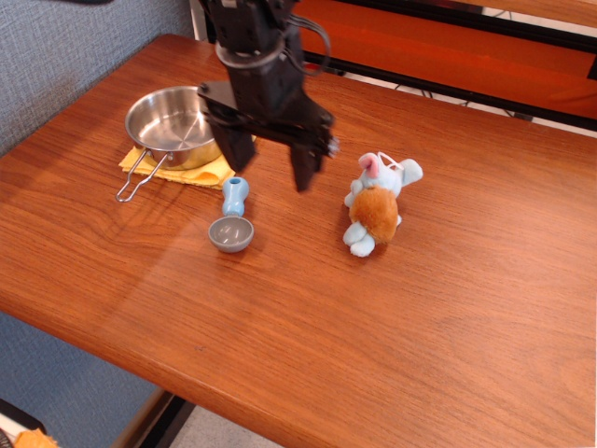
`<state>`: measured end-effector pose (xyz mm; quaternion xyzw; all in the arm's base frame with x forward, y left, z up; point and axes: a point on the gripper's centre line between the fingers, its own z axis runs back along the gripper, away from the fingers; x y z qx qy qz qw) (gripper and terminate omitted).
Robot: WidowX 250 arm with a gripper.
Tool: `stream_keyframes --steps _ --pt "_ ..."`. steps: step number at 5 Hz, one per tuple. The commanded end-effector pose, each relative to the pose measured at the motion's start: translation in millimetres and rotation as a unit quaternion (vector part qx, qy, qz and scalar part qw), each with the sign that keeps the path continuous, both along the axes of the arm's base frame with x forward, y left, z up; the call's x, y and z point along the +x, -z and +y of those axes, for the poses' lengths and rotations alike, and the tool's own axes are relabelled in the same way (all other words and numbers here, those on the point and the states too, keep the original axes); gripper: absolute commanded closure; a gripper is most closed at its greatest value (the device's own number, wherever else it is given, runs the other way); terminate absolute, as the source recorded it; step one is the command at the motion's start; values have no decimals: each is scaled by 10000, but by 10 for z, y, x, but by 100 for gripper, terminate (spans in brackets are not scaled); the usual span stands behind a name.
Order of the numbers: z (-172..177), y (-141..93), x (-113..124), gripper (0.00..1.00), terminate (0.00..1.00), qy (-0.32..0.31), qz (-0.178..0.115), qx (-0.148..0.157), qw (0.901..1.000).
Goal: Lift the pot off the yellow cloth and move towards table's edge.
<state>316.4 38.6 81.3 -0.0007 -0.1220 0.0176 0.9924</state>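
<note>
While the pot (pixel 177 126) sits untouched on the cloth (pixel 213 171) at the table's (pixel 448 308) far left, the claw (pixel 270 159) hangs just beside it, prongs apart and empty; grasp, lift and carry all remain.

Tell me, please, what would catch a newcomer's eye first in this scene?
Probably the black gripper, jaws open, hanging over the table just right of the pot, which sits on the yellow cloth at the far left. Next, the plush toy lying mid-table, and the blue-grey scoop in front of the cloth.
</note>
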Motion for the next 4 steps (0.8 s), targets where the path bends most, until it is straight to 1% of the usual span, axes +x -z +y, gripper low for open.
stream_keyframes --steps 1,2,3,4 --pt "634 -112 307 0 0 -721 -76 510 9961" --pt "865 -106 385 0 0 -948 22 673 9932" --pt "1000 27 527 0 0 -943 121 560 9939" --pt "1012 169 642 0 0 -838 258 512 9948"
